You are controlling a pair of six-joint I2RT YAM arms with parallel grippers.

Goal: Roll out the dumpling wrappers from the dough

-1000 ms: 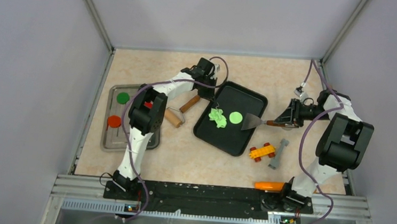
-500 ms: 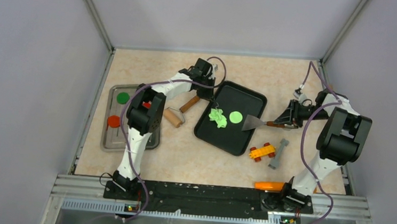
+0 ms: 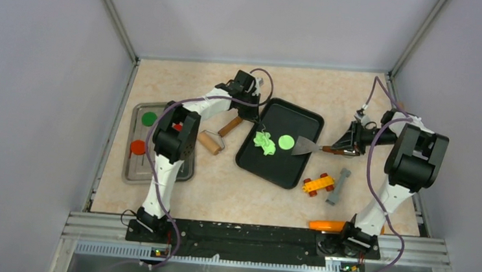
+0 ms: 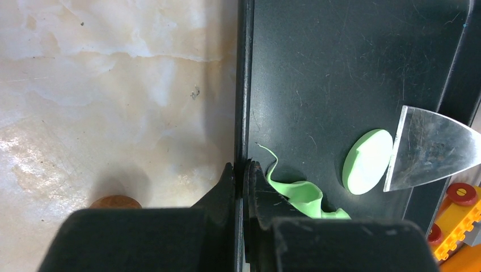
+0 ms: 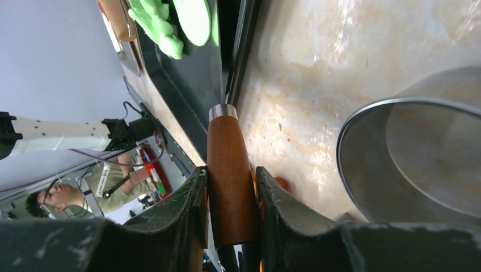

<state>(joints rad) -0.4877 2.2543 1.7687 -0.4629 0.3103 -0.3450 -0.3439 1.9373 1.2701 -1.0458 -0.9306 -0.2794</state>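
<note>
A thin round lime-green wrapper [image 3: 286, 141] lies in the black tray [image 3: 288, 169], with a ragged green dough scrap [image 3: 264, 142] just to its left. My left gripper [image 3: 256, 119] is shut on the tray's left rim, one finger inside and one outside [image 4: 243, 170]. The scrap [image 4: 298, 194] lies right beside it. My right gripper [image 3: 349, 143] is shut on the wooden handle [image 5: 230, 170] of a metal scraper. Its blade [image 4: 431, 148] slopes down into the tray, its edge at the wrapper's [image 4: 367, 161] right side.
A grey metal tray [image 3: 133, 170] at left holds a green disc [image 3: 149, 119] and a red disc [image 3: 138, 147]. A wooden rolling pin [image 3: 212, 141] lies left of the black tray. A toy brick car [image 3: 318, 183], a grey piece [image 3: 339, 186] and an orange object [image 3: 327, 225] lie at front right. A metal ring cutter [image 5: 420, 153] stands beside my right gripper.
The right arm has eased the scraper blade slightly left toward the wrapper. The left gripper keeps its hold on the tray rim.
</note>
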